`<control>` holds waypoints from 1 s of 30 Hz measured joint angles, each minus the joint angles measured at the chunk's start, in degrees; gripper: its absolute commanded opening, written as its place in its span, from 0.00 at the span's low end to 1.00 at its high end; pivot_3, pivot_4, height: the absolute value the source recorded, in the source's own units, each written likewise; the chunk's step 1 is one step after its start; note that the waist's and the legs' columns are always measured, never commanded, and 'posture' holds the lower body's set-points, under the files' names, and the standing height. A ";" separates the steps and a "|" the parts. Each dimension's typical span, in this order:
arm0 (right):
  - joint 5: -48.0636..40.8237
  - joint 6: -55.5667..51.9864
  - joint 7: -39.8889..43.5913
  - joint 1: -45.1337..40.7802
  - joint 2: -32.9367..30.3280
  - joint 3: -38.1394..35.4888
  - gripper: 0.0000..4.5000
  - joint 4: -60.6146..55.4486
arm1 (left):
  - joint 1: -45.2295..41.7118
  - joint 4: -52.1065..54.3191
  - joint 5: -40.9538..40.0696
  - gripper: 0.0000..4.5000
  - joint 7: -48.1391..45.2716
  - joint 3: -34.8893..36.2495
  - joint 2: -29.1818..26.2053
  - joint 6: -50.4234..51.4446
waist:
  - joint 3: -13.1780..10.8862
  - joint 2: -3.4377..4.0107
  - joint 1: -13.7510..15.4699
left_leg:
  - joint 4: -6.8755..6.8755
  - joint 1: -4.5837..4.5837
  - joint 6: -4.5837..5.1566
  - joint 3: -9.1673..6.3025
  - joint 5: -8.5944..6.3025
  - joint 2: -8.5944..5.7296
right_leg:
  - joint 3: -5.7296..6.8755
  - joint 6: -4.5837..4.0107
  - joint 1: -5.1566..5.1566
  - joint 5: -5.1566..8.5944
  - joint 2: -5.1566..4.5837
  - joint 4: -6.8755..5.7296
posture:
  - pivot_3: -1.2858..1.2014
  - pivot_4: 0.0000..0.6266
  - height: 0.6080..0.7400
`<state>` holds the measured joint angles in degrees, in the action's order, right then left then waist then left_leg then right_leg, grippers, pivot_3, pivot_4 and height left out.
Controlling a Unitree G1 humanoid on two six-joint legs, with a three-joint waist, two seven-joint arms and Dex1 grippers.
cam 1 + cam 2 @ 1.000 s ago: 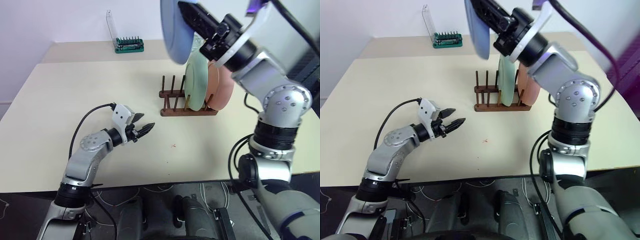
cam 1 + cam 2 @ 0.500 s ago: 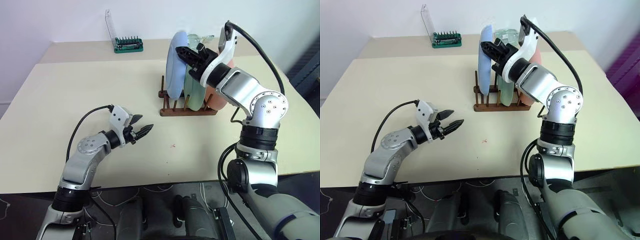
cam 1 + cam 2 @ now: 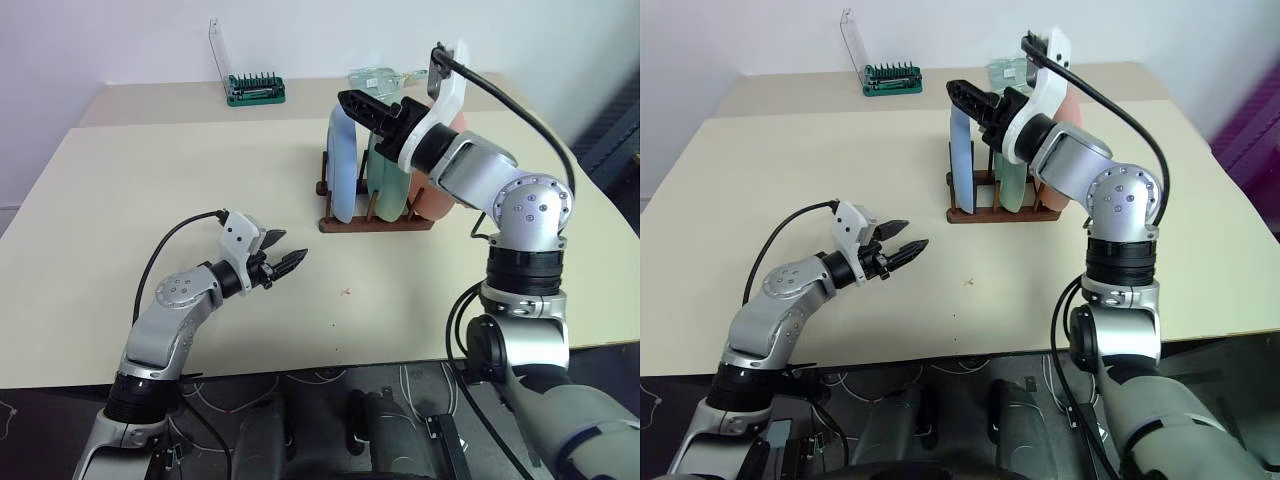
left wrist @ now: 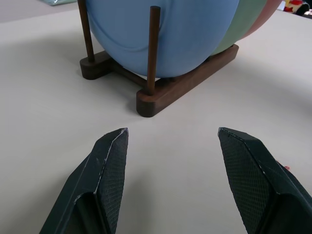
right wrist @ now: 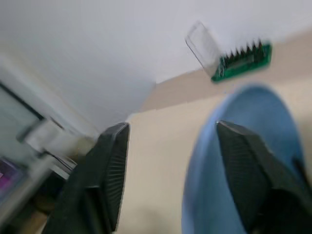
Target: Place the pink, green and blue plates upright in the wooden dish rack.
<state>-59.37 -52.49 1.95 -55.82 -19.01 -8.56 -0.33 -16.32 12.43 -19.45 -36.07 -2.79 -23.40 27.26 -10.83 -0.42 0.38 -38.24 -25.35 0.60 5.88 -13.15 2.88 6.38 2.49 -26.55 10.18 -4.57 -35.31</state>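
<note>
Counting the scene: one worktop, two tools, one rack, three plates, one bit holder.
Worktop: one pale beige worktop [image 3: 120,190] carries everything.
Left tool: one left tool [image 3: 285,262] hangs low over the near left part of the worktop, pointing roughly level toward the rack; its two black fingers [image 4: 107,165] stand apart with bare worktop between them and nothing in their grasp.
Bit holder: one green bit holder [image 3: 257,91] with its clear lid raised sits at the far edge of the worktop, well apart from the rack.
Rack: one dark wooden dish rack [image 3: 372,222] stands right of centre on the worktop; the left wrist view shows its base rails and thin upright pegs, and the count of pegs cannot be told with the plates in front.
Plates: three in all, standing on edge in the rack, side by side.
Blue plate: one blue plate [image 3: 341,165] is the leftmost, upright between pegs at the rack's left end.
Green plate: one green plate [image 3: 385,185] stands just right of the blue one, partly hidden by the right arm.
Pink plate: one pink plate [image 3: 440,195] stands at the right end, mostly behind the arm.
Right tool: one right tool [image 3: 362,108] hovers at the top edge of the blue plate, its two fingers spread; whether a finger touches the rim cannot be told.
</note>
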 measured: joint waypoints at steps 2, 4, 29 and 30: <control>5.06 2.16 5.69 0.01 -4.59 3.32 0.65 -2.67 | 0.01 0.10 0.00 0.67 0.01 -0.17 0.19 0.01 | 0.00 0.00 0.20 | 0.00 -0.02 0.00 0.00 0.00 -0.01 | 0.00 0.01 -0.01 0.01 -0.02 0.02 | 0.52 0.24 0.92; 8.72 4.74 11.12 0.19 -9.20 4.15 0.65 -5.43 | 0.12 0.16 0.00 0.67 0.03 -0.27 0.23 0.11 | 0.00 -0.01 0.35 | 0.00 -0.04 0.01 -0.01 -0.01 -0.01 | 0.00 0.01 0.00 0.02 -0.02 0.09 | 0.52 0.24 0.92; 37.87 36.83 40.67 44.49 -22.96 -5.43 0.65 4.10 | 1.04 -11.95 6.15 0.67 6.07 3.04 0.84 -8.47 | 0.08 -0.04 0.45 | 0.00 0.17 0.10 0.00 -0.11 -0.06 | 0.01 -0.21 0.14 0.16 -0.03 0.18 | 0.52 0.24 0.92; 38.54 37.80 40.71 43.67 -22.92 -5.19 0.65 5.47 | 1.34 -12.08 6.45 0.67 6.47 3.24 0.85 -8.70 | 0.08 -0.04 0.59 | -0.01 0.15 0.10 0.00 -0.10 -0.07 | 0.01 -0.20 0.14 0.16 -0.07 0.19 | 0.52 0.24 0.92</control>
<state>-20.83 -14.69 42.66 -12.15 -41.93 -13.75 5.14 -14.97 0.35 -13.00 -29.60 0.45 -22.55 18.56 -10.75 -0.45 0.97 -38.25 -25.20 0.71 5.88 -13.26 2.81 6.39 2.28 -26.41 10.33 -4.64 -35.12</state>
